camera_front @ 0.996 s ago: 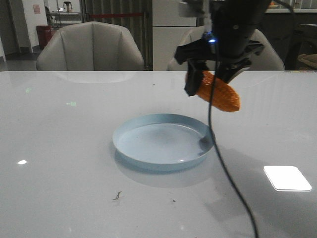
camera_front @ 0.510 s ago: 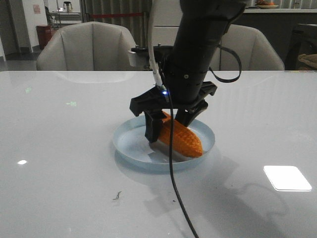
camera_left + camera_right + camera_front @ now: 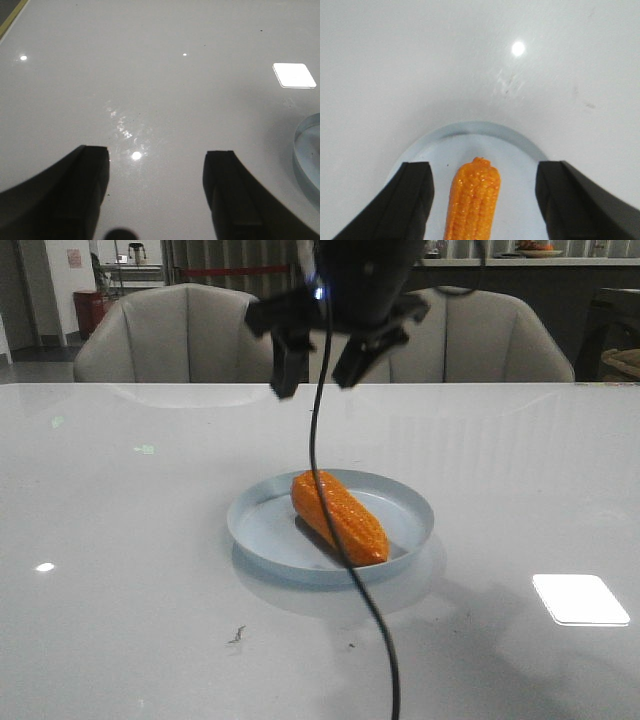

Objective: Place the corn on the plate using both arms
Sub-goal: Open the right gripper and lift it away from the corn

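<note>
1. Lying on its side inside the plate (image 3: 330, 525), the corn (image 3: 338, 517) rests free of any grip, one end toward the far rim and the other toward the near right rim.
2. The right wrist view confirms this: the cob (image 3: 472, 200) sits on the pale-blue plate (image 3: 520, 150), within the rim, framed between that gripper's two fingers without touching either.
3. The right gripper (image 3: 318, 355) hangs well above the plate in the front view, its jaws spread apart and holding nothing; a black cable (image 3: 350, 570) droops from it in front of the cob.
4. The left gripper (image 3: 157, 187) shows only in its own wrist view, jaws apart and empty, over bare tabletop (image 3: 160, 75), with just a sliver of the plate's rim (image 3: 305, 155) at the edge of that view.
5. Judging by how things lie, the placing step looks done and the release is complete; what remains is clearing away.
6. The next move likely calls for the right arm to draw up and away without the hanging cable brushing the cob, which could roll on the smooth plate.
7. Two chairs (image 3: 185, 335) stand beyond the tabletop (image 3: 120, 500), well apart from the work.
</note>
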Motion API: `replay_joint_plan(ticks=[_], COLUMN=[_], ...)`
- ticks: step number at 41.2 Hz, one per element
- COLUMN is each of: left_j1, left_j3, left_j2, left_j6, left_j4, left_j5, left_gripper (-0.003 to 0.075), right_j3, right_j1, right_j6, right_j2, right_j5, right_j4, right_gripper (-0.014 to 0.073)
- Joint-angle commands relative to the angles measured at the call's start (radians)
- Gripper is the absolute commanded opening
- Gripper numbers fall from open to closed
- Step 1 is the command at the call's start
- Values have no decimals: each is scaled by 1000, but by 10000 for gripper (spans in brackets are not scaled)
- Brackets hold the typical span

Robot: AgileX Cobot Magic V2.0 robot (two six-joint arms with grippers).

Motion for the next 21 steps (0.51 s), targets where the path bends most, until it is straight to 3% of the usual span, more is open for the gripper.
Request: replay_joint_plan(ticks=[1,11,21], left_j1=[1,1,1], left_j3=[-31,-31,-31], left_j2=[-10,-10,-10], left_j6=[1,1,1], left_j4=[-13,-13,-13], left_j5=[-79,-79,-79], left_gripper=[470,470,470], right_j3=[-50,19,353], right_j1=[-48,-225,-452], right_j6=[-6,19,19], right_j2=[-167,-415,-727], right_j5=[21,132,93], right_j4=[2,2,2], right_gripper=[545,545,545])
